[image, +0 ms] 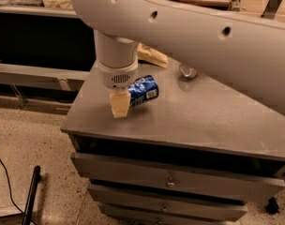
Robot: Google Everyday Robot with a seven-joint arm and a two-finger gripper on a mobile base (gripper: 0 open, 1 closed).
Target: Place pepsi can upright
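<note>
- What is on the far left?
- A thin black cord (pixel 3 170) lies on the speckled floor (pixel 44 139). Next to it a black stick (pixel 30 197) leans up from the floor.
- And then?
- Then comes a gray cabinet (pixel 189 121) with a flat top and drawers (pixel 170 179) in front. The top drawer is pulled out a bit.
- Where is the gripper?
- The gripper (pixel 120 106) hangs down from the big white arm (pixel 189 27), over the left front part of the cabinet top. Its cream tip is low, close to the top.
- Where is the pepsi can?
- The pepsi can (pixel 143 91) is in the gripper, sticking out on its right. It is blue with white marks. It is on its side, not standing up. One end is hidden behind the cream tip.
- Is the gripper holding it?
- Yes. The tip and the can touch.
- What else?
- A tan bag (pixel 153 56) sits behind the can. Farther right there is a small shiny thing (pixel 187 71) on the top, under the arm.
</note>
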